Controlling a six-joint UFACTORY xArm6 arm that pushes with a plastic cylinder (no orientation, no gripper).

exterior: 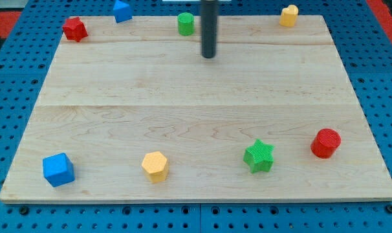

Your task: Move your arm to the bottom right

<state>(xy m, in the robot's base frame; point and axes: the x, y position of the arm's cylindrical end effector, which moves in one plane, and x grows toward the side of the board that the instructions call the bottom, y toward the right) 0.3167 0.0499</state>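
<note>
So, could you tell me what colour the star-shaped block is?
Green star block, in the camera view.

Pale wood board [196, 84]; red cylinder [325, 143], green star [259, 156], dark rod [209, 26]

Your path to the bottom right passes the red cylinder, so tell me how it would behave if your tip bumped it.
The red cylinder stands upright on a flat end, so it would probably slide rather than roll. It looks squat, so tipping seems unlikely. An off-centre hit from my tip might slip around its curved side.
</note>
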